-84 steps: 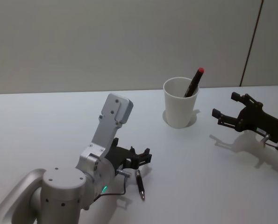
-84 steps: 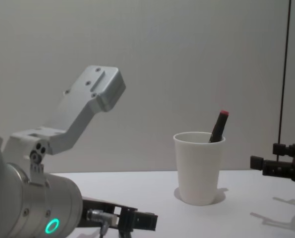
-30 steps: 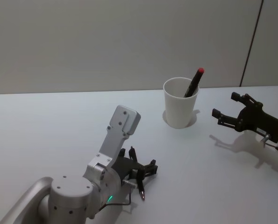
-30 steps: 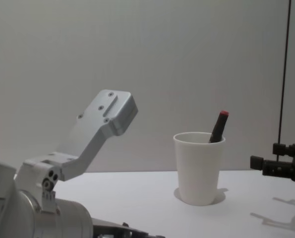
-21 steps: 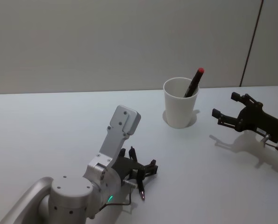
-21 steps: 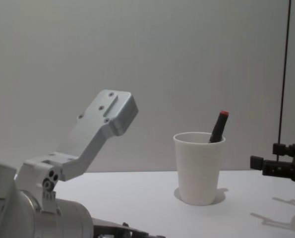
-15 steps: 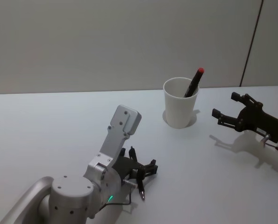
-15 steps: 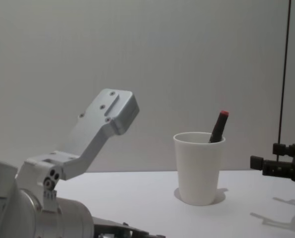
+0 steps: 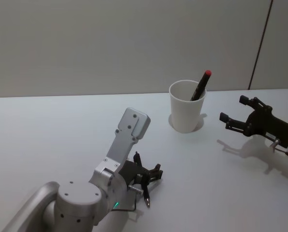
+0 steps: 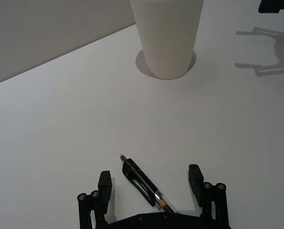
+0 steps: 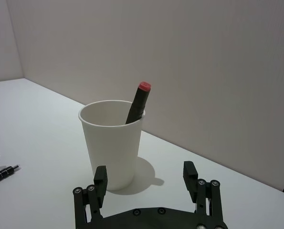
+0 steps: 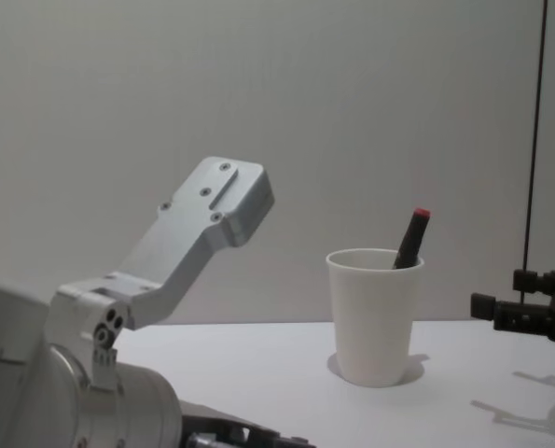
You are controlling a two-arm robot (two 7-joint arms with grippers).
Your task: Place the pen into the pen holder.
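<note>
A black pen [image 9: 144, 190] with a clear section lies flat on the white table near me. My left gripper [image 9: 147, 165] is low over it and open, and the pen [image 10: 144, 183] lies between its fingers [image 10: 105, 184], untouched. The pen holder [image 9: 186, 113] is a white paper cup standing upright farther back, with a dark red-tipped marker [image 9: 200, 86] leaning inside it. The cup [image 10: 166, 36] stands straight ahead of the left gripper. My right gripper [image 9: 233, 108] hovers open to the right of the cup [image 11: 112, 143], empty.
The white table [image 9: 61, 135] runs back to a plain grey wall. A dark vertical seam [image 12: 534, 140] marks the wall at the right. Bare tabletop lies between the pen and the cup [image 12: 374, 317].
My left arm has come down over the pen since the earliest frames, and its upper link has shifted slightly forward in the last half second. The pen, cup and right arm have not moved.
</note>
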